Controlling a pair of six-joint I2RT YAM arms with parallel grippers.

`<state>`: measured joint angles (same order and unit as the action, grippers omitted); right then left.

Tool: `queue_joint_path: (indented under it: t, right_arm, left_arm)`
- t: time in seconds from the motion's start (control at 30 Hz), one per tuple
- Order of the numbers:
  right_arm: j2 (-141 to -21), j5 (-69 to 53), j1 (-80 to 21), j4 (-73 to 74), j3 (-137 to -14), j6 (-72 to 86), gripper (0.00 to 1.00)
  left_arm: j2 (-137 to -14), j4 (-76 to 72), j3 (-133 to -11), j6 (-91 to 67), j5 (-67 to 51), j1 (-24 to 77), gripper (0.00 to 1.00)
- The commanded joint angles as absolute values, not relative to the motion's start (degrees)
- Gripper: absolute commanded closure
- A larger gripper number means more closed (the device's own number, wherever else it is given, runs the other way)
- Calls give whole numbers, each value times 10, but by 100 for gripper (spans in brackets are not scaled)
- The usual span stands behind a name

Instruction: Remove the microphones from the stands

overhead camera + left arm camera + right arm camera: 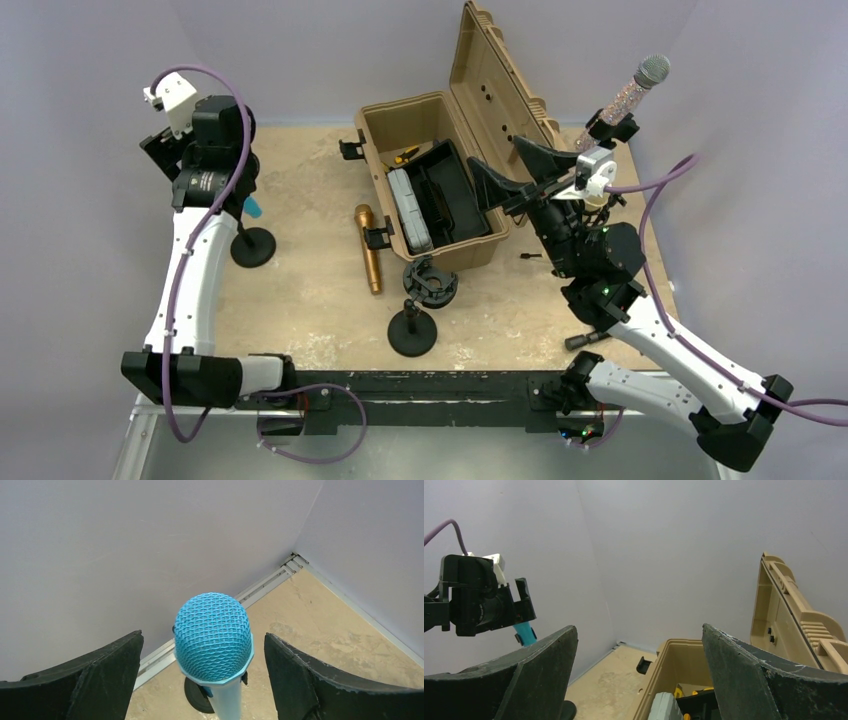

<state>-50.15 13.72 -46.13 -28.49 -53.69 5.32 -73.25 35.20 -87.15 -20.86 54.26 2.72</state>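
A blue microphone [213, 637] stands tilted in a clip on a black round-based stand [253, 247] at the left of the table. My left gripper [202, 636] is open, and its fingers [105, 675] flank the mesh head on both sides without touching it. In the top view the left gripper [191, 152] hangs over that stand, and only a bit of the blue microphone [252, 208] shows. My right gripper [493, 152] is open and empty above the tan case. In its own view the right gripper [639, 629] faces the left arm and the blue handle [525, 632].
An open tan case [385, 120] with its lid [500, 80] up sits in the middle at the back. A gold microphone [368, 248] lies on the table. An empty stand [412, 330] is in front of the case. A glittery microphone [640, 85] stands in a stand at the right rear.
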Motion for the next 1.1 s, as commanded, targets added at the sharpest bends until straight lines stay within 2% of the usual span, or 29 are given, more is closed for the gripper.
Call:
queue_joint_path:
  t: [0.0,0.13,0.17,0.3,0.47,0.77,0.87,1.07]
  right_arm:
    - [-503,127,-462,-311,-565,49,7]
    - [-502,124,-463,-314,-560,53,7]
    - [-502,122,-462,-315,-559,54,7]
    - [-510,115,-462,-318,-561,58,7]
    - [-519,108,-462,-327,-559,65,7]
    - [-552,80,-462,-334,-571,78,8]
    - [-562,68,-462,-338,-574,80,8]
    - [-600,42,-462,-344,-596,77,8]
  left_arm:
    - [-742,329,-896,-222,504,13,13]
    - [-747,328,-885,-223,502,5,17]
    - [-746,327,-881,-224,500,5,22]
    - [-736,326,-873,-228,490,5,56]
    - [-716,354,-884,-234,481,10,66]
    - [-650,362,-864,-204,425,49,97]
    - [-626,382,-855,-194,383,60,100]
    - [-578,402,-817,-130,203,66,100]
